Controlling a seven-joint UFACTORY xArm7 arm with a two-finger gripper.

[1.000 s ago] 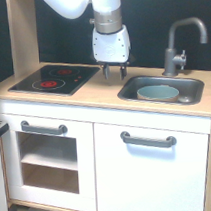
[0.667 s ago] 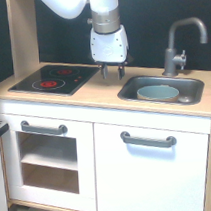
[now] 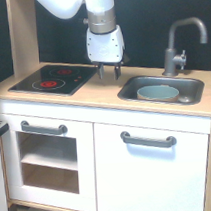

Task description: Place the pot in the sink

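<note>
Starting at the bottom of the frame, the white cabinet front fills the near ground: a door with a grey bar handle (image 3: 148,140) at lower right, an open-fronted oven door (image 3: 48,159) with its own handle at lower left. No lettering, logo or label can be read on either panel.

Moving up to the light wood countertop (image 3: 100,96), the sink (image 3: 193,91) sits at centre right, and there's the pot (image 3: 158,93), resting inside the basin, upright, rim showing, its body below the counter line. By the look of it, the placing is done.

Over at centre left, the black stovetop (image 3: 48,80) shows its red rings, nothing on it.

Now the change: the gripper (image 3: 109,72) has drifted a touch toward the frame's left. It hovers above the counter between stovetop and sink, well apart from the pot. Its two dark fingers (image 3: 116,71) point straight down with a gap between them, spread and holding nothing. That reads as a retreat after release, so the task looks finished.

Furthest back, the grey faucet (image 3: 179,44) arches at upper right against the dark wall. No writing visible on the arm's white housing either.
</note>
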